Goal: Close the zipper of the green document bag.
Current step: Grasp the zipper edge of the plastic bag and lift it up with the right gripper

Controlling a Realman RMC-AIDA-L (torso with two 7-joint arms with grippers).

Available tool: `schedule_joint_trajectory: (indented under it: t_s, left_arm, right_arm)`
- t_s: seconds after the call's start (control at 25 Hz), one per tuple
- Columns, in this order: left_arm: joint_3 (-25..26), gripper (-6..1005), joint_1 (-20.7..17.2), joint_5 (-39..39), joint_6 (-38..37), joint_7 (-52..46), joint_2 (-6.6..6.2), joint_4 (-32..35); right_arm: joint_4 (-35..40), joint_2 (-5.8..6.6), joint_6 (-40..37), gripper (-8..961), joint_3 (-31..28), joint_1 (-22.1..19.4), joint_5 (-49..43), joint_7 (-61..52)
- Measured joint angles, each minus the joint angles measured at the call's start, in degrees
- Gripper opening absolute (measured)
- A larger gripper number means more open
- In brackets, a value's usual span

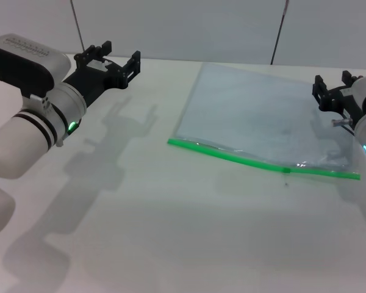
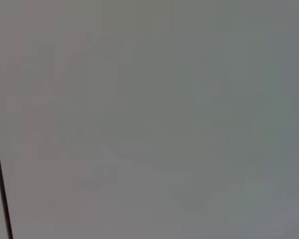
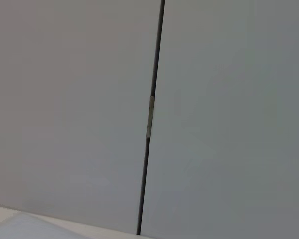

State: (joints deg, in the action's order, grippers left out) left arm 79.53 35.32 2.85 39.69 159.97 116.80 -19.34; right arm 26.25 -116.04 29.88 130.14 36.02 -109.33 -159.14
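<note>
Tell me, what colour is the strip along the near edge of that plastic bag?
Bright green: the zipper on the bluish-grey bag, clearest in the head view.

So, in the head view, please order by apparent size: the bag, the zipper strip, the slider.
1. bag, largest.
2. zipper strip, a thin line along the bag's near edge.
3. slider, a tiny dark spot on the strip.

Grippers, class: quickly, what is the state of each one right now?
Left gripper: open, holding nothing, raised over the table far from the green document bag.
Right gripper: part open, holding nothing; it hovers at the bag's right edge.
</note>
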Motion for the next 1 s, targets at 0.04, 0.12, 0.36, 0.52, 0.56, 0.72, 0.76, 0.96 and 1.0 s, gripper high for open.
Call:
schedule_joint_trajectory:
  t_s: [0.04,0.12,0.36,0.52,0.56,0.72,0.76,0.96,1.0]
  left_arm:
    - [0.00,678,0.02,0.06,-0.06,0.00,0.00,0.00]
    - [0.00,678,0.03,0.13,-0.31,0.00,0.00,0.00]
    - [0.00,678,0.10,0.32,-0.57,0.00,0.00,0.00]
    - [0.00,678,0.10,0.35,-0.58,0.00,0.00,0.00]
    - [0.00,677,0.10,0.36,-0.58,0.00,0.00,0.00]
    - [0.00,677,0.07,0.38,-0.56,0.00,0.00,0.00]
    - [0.00,677,0.07,0.39,-0.56,0.00,0.00,0.00]
    - [0.19,677,-0.17,0.41,-0.52,-0.09,-0.02,0.00]
    - [0.19,677,-0.23,0.41,-0.52,-0.29,-0.04,0.00]
  right_arm:
    - [0.01,0.01,-0.01,556,0.00,0.02,0.10,0.00]
    - [0.02,0.02,0.18,559,-0.08,-0.03,0.15,-0.05]
    - [0.47,-0.08,2.03,566,-0.69,-0.78,0.23,-0.23]
    - [1.39,-0.06,4.03,568,-0.42,-1.80,0.22,-0.23]
    - [1.60,-0.04,4.51,569,-0.38,-2.00,0.19,-0.23]
    - [1.71,0.02,4.61,570,-0.35,-2.12,0.19,-0.22]
    - [1.71,0.03,4.61,570,-0.35,-2.12,0.18,-0.22]
    - [3.15,0.03,4.92,570,0.12,-2.61,-0.33,0.04]
    - [3.60,0.03,4.93,570,0.38,-2.83,-0.36,0.12]
